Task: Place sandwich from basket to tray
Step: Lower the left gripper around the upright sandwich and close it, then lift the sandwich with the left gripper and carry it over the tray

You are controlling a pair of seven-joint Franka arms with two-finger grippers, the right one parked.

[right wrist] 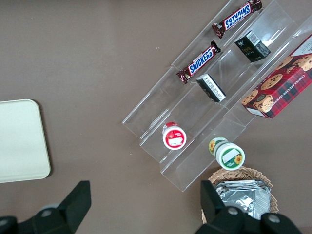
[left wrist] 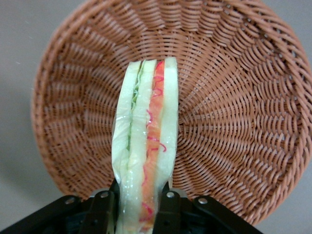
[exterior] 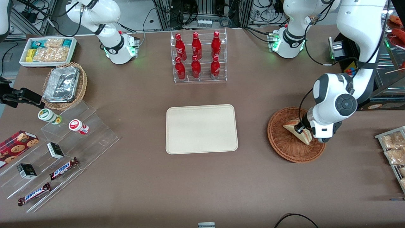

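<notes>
Black pincer clamped on the sandwich, bread wedge raised just above the woven basket, cream tray well apart from that basket on the counter

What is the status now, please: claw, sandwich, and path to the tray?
Claw over basket, shut on sandwich. Sandwich not yet moved out over the table. Tray bare; nothing on the table between basket and tray.
</notes>
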